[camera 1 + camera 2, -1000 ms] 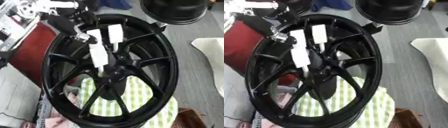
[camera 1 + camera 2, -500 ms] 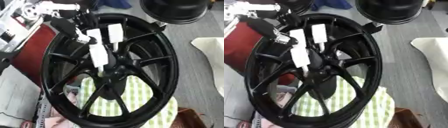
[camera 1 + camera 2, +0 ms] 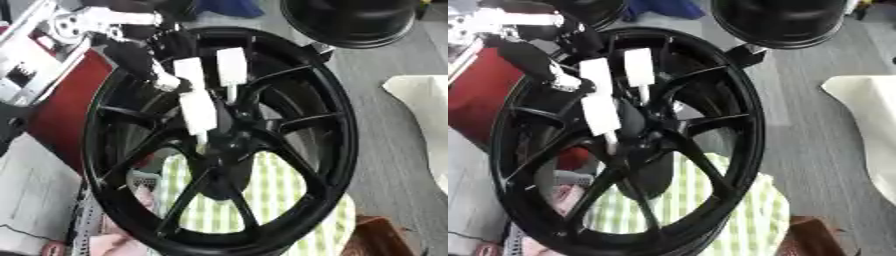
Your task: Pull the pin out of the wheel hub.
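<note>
A black spoked wheel hub [image 3: 332, 125] lies face up in the middle of both views. White block-headed pins on thin rods sit at its centre: one upper [image 3: 232, 65], one beside it [image 3: 188, 70], one lower [image 3: 199, 112]. My left hand [image 3: 136, 55], black with silver joints, comes in from the upper left over the rim. Its tip meets the left side of the white pin heads. Blur hides how it sits on the pin. My right hand shows in no view.
Another black wheel [image 3: 350, 20] lies at the top right, close to the hub's rim. A red object [image 3: 57, 107] is behind the hub on the left. A green checked cloth [image 3: 262, 195] lies underneath, a white cloth [image 3: 424, 110] at right on grey floor.
My left hand has crept slightly down and right toward the white pin heads. The hub and pins stay where they were.
</note>
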